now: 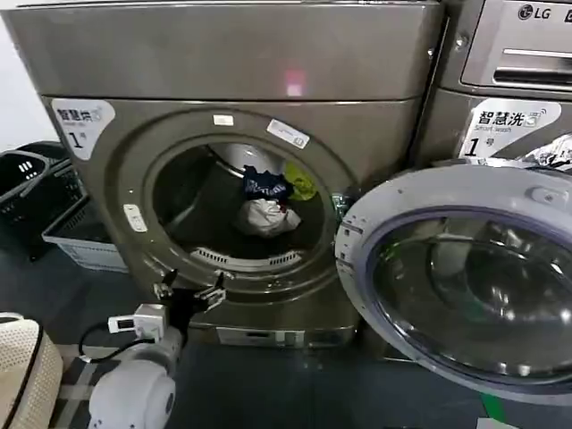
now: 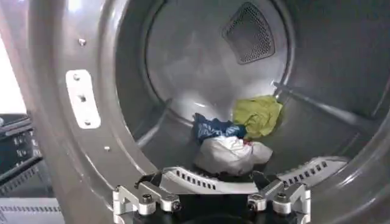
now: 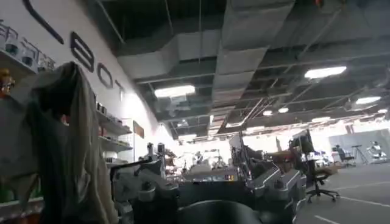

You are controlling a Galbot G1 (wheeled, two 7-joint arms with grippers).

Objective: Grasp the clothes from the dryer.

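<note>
Your left pincer (image 1: 189,292) hangs open at the dryer (image 1: 125,134) mouth's lower lip, lined up to reach the clothes (image 2: 234,137) bunched on the drum floor, while your right pincer (image 3: 207,189), apparently open, waits elsewhere.

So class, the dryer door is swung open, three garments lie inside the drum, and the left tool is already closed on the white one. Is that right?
Not quite. The left tool is open and sits at the porthole's lower rim, short of the clothes; the left wrist view shows its fingers spread with the white garment beyond them. The dryer door is open, and three garments lie in the drum.
</note>
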